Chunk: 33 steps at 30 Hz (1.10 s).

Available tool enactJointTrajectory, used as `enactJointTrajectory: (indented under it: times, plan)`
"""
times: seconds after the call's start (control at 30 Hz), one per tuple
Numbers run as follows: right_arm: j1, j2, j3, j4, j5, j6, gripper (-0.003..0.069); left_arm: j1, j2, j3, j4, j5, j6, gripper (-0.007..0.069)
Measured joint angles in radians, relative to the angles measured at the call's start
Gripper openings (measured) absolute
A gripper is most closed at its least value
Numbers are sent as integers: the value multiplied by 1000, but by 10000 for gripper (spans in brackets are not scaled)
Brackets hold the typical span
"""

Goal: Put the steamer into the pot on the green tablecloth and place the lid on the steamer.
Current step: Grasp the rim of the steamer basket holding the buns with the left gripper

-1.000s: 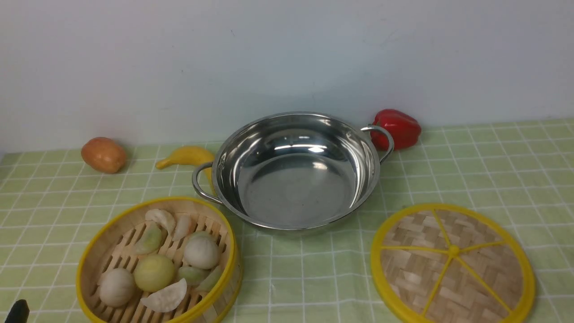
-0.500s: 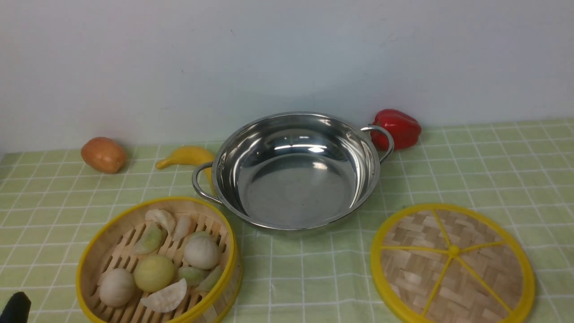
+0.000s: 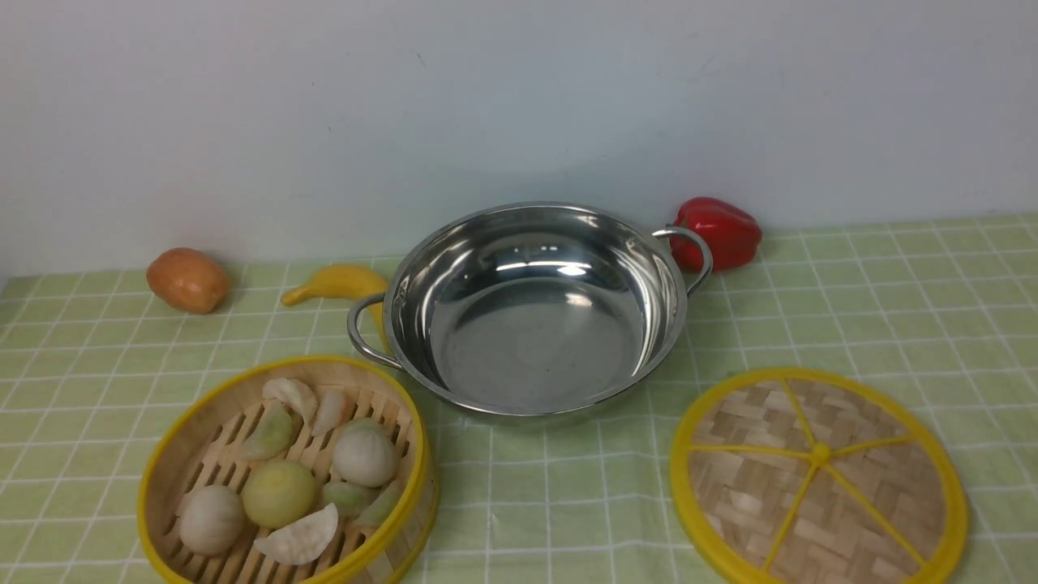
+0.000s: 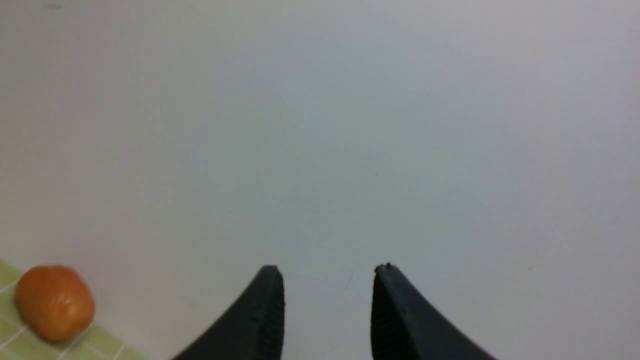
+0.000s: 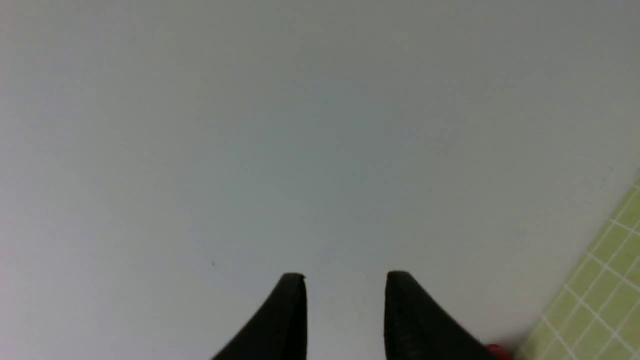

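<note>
Steamer [image 3: 188, 442] sits near-left on the green tablecloth [image 3: 851, 308], just beside the empty pot [image 3: 535, 357] at centre. The lid [image 3: 819, 478] lies flat near-right. Left and right jaws both stand part-open, holding nothing, up off the counter and facing the wall. The basket looks light and stiff, but those dumplings [image 3: 280, 492] sit loose — I'd pinch its yellow-rimmed wall and keep it level.

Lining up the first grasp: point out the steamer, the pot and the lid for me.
steamer [image 3: 217, 408], front view, inner bamboo wall.
pot [image 3: 535, 349], front view, bare steel floor.
lid [image 3: 821, 453], front view, yellow centre knob.
</note>
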Motion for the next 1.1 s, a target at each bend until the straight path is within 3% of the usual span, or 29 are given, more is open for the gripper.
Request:
enactJointTrajectory:
  times: [0.07, 0.17, 0.23, 0.27, 0.33, 0.4, 0.43, 0.53, 0.57, 0.7, 0.8, 0.9, 1.1]
  plan:
    - [0, -1, -1, 0, -84, 74, 240, 0, 0, -3, 4, -142, -29, 243]
    - [0, -1, -46, -62, -220, 84, 240, 0, 12, -66, 25, -256, -10, 243]
    - [0, 6, -106, -142, -322, 46, 240, 0, 34, -133, 38, -263, 24, 243]
    - [0, 35, -185, -233, -384, -29, 240, 0, 77, -224, 44, -230, 78, 243]
    - [0, 85, -276, -326, -385, -109, 240, 0, 147, -332, 50, -152, 148, 243]
    - [0, 143, -370, -408, -320, -171, 240, 0, 214, -413, 51, -56, 220, 243]
    - [0, 221, -453, -463, -191, -200, 240, 0, 291, -489, 53, 61, 302, 243]
    - [0, 344, -569, -507, 36, -210, 240, 0, 422, -600, 54, 290, 399, 243]
    - [0, 470, -661, -520, 336, -209, 240, 0, 563, -672, 54, 503, 458, 243]
    - [0, 608, -732, -527, 617, -231, 240, 0, 745, -746, 63, 717, 484, 243]
    - [0, 751, -753, -515, 856, -340, 240, 3, 966, -828, 107, 901, 485, 243]
    - [0, 816, -753, -485, 940, -428, 240, 24, 1083, -885, 131, 985, 464, 243]
    - [0, 922, -757, -345, 991, -638, 240, 161, 1408, -1030, 178, 1151, 430, 243]
